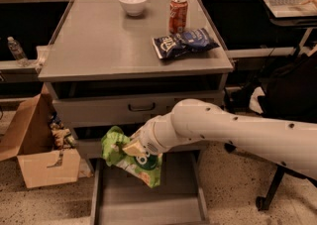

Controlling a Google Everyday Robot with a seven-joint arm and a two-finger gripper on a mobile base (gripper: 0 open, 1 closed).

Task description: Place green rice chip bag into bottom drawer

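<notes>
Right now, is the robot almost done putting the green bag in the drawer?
Nearly. The bottom drawer is open, and the gripper holds the green bag over it, at the drawer's back end. Left: lower the bag in and let go.

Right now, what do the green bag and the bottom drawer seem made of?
The green rice chip bag, held by the gripper above the bottom drawer, looks like glossy foil or plastic film: it is wrinkled and catches light. The drawer looks like matte grey metal, perhaps painted: flat floor, thin low walls.
</notes>
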